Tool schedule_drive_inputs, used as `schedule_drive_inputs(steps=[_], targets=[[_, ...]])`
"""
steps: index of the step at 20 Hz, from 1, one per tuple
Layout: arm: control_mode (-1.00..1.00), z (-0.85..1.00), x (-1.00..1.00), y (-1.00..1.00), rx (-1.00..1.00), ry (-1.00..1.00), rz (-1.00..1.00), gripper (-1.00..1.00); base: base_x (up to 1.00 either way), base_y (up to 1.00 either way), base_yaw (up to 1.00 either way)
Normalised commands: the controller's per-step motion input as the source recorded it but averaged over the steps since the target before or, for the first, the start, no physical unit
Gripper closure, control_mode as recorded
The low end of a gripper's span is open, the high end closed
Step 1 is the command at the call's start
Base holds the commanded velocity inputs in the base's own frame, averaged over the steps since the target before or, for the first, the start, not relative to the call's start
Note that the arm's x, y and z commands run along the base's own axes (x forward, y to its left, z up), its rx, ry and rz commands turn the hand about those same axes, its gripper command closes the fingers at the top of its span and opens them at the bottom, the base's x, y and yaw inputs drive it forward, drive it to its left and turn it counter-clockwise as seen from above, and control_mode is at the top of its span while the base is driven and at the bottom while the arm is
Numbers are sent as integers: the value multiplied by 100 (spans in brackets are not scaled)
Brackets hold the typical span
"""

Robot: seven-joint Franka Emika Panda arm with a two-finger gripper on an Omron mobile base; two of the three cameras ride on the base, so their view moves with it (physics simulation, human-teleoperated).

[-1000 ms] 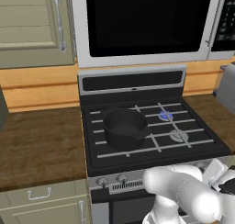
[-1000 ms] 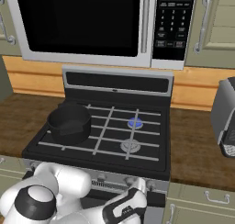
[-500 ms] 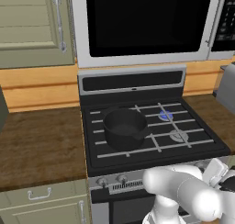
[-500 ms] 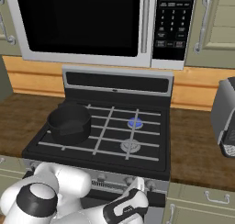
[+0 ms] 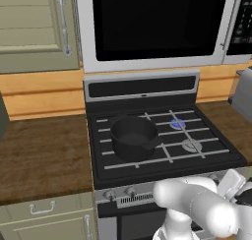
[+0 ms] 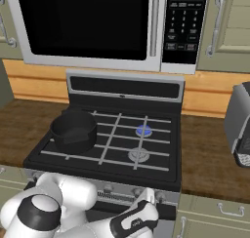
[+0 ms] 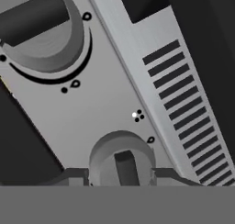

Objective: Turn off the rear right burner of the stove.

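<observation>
You get flat, even rendered light with soft, faint shadows; the burner [image 5: 177, 123] glows blue, and every view looks coarse and slightly blurred

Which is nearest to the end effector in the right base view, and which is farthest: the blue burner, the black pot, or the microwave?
1. Blue burner, on the stove's rear right, straight up from the end effector.
2. Black pot, on the left side of the stove.
3. Microwave, high above the stove.
</observation>
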Motion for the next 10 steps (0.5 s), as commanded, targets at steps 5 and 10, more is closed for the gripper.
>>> schedule_drive_inputs(steps=[5, 10], targets=[[-100, 19, 0, -6, 38, 8, -2, 100, 0, 0, 0], [-100, 45, 0, -16, 48, 11, -2, 100, 0, 0, 0]])
